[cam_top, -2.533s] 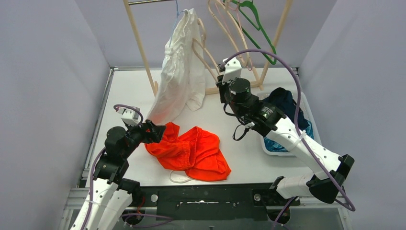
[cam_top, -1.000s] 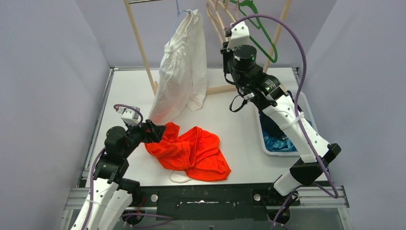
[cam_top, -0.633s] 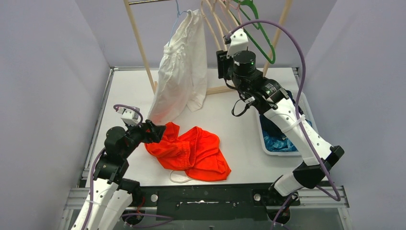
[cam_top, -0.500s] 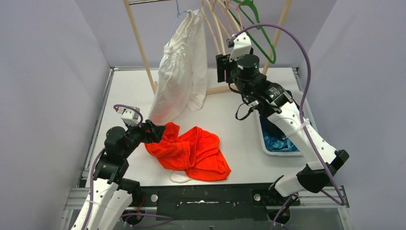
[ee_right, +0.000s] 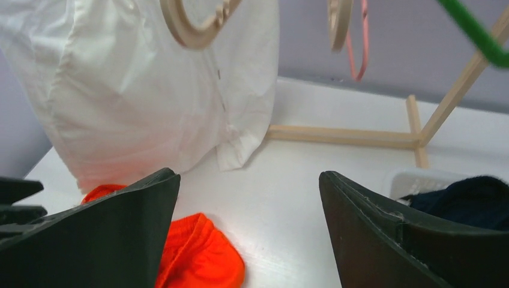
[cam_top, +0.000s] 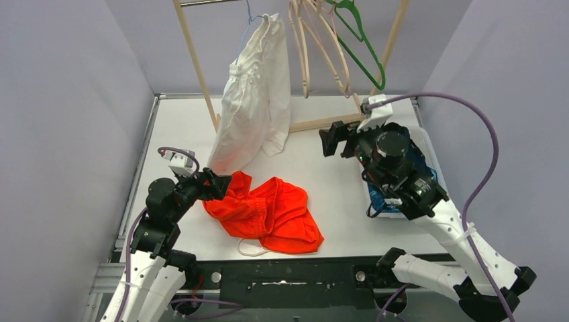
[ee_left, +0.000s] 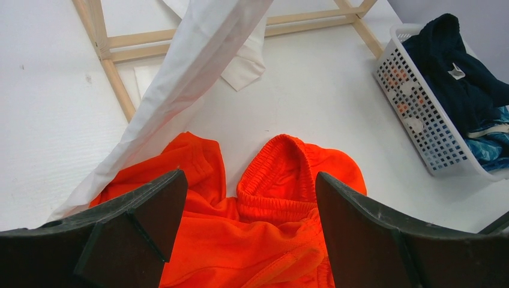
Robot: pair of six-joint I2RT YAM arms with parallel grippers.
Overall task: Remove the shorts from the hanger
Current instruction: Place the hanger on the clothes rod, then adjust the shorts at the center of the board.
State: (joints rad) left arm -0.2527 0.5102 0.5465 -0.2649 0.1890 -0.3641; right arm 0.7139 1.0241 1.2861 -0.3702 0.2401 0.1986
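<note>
No readable text, brand, number or sign; small white tag (ee_left: 457, 72) on navy shorts (ee_left: 447, 54) illegible.

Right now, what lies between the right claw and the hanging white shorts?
Top view: only bare table between the right claw and the white shorts; the rack's wooden base bar runs just beyond it.

rear: wooden rack (cam_top: 196, 60); right: white basket (ee_left: 414, 102) on table (ee_left: 312, 90).
</note>
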